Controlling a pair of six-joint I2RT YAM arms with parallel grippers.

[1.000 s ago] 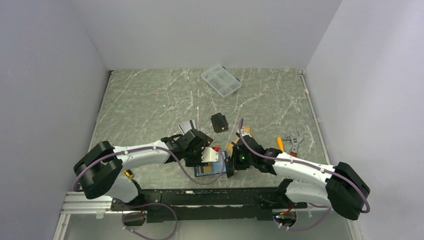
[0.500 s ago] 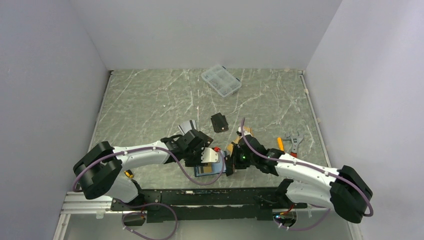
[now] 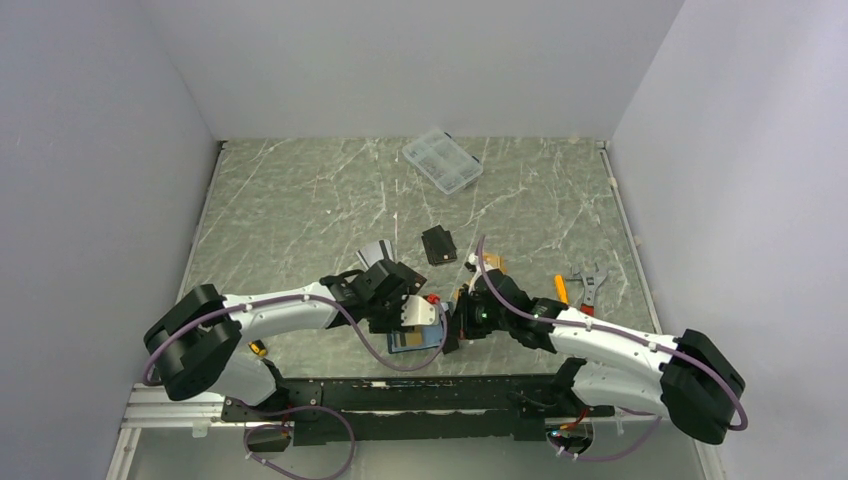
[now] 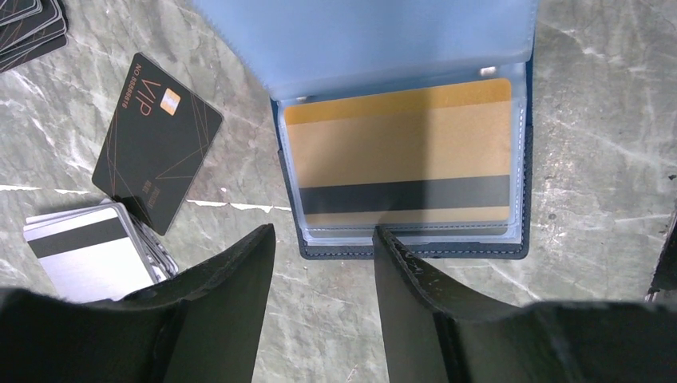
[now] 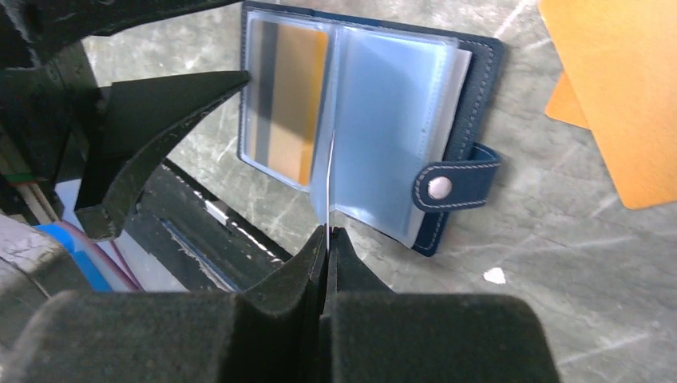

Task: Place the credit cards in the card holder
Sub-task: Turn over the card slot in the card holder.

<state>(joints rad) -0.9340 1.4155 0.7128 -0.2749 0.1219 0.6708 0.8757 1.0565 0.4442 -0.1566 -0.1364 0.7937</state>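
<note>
here the card holder (image 5: 399,120) lies open on the tabletop (image 5: 559,279), snap tab (image 5: 455,185) toward the orange cards (image 5: 615,96); my right jaws pinch one clear sleeve (image 5: 328,179), left jaws half-open, empty.

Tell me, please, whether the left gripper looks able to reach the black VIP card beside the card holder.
Probably yes: the left gripper is open and empty, and the black VIP card lies face up with nothing on top, clear of the card holder.

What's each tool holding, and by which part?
Right tool pinches one clear sleeve of the card holder by its edge; left tool holds nothing.
</note>
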